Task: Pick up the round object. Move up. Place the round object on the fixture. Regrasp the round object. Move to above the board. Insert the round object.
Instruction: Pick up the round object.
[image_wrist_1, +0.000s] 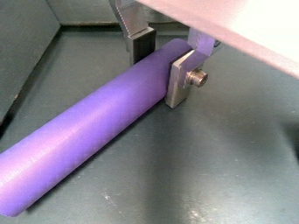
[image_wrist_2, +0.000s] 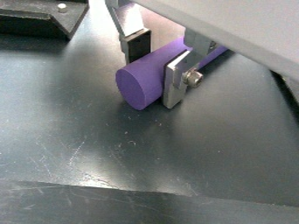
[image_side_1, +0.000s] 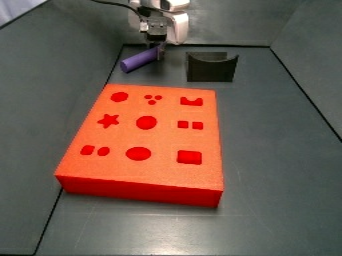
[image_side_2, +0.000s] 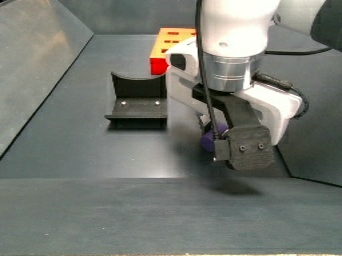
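The round object (image_wrist_1: 82, 131) is a smooth purple peg lying flat on the dark floor. In a side view the peg (image_side_1: 136, 61) lies just beyond the board's far left corner. My gripper (image_wrist_1: 162, 74) stands straight down over one end of it, one finger on each side. Both pads touch the peg's flanks, and its flat round end (image_wrist_2: 142, 83) sticks out past the fingers (image_wrist_2: 177, 79). The orange-red board (image_side_1: 147, 140) with shaped holes lies in front. The dark fixture (image_side_1: 211, 66) stands to the right of the peg, apart from it.
Grey walls (image_side_1: 54, 60) close in the floor on the left and at the back. In a side view the fixture (image_side_2: 135, 100) sits left of the gripper (image_side_2: 221, 125), with the board (image_side_2: 174, 42) behind it. A dark plate (image_wrist_2: 41, 22) lies near the peg's end.
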